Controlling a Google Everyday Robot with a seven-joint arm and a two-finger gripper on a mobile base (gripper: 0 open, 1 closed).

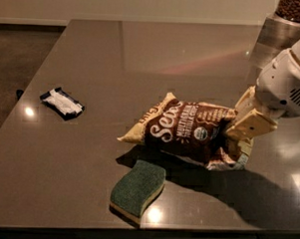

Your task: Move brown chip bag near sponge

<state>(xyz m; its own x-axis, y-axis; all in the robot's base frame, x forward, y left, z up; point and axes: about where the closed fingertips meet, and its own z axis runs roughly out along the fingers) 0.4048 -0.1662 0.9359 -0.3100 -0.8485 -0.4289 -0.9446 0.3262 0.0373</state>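
The brown chip bag (182, 133) sits mid-counter, tilted, its cream left end raised over a dark shadow. The sponge (137, 189) lies just in front, near but apart. The end effector (237, 139) is opening around the bag's right end, which is largely hidden behind the pale fingers (250, 123) — whether that corner touches the counter (93, 54) is unclear. The arm is cut off at the right edge. Well to the left lies a small dark-blue-and-white wrapper (62, 102).
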